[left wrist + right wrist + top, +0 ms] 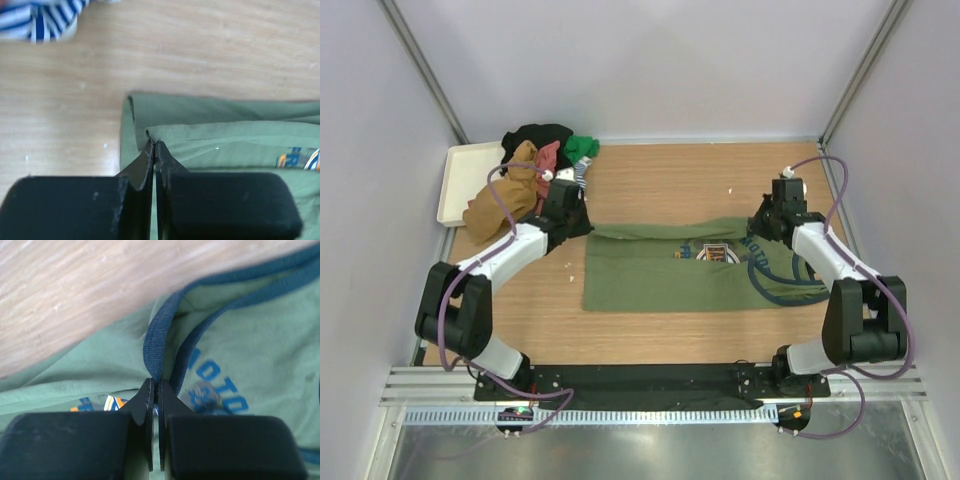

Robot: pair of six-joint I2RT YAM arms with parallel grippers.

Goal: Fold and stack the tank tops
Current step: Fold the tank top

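Clamped shut on green tank top [650,285], table [650,170] centre: left gripper [154,146] at hem [167,131], right gripper [154,382] at navy strap [155,340]. Keep cloth taut, lift evenly, match edges.

striped cloth [37,22] cut off by left wrist view's edge.

We see a tank top [650,278] of matt olive cloth — navy trim [154,342] ribbed — on a smooth wood-grain table [670,185].
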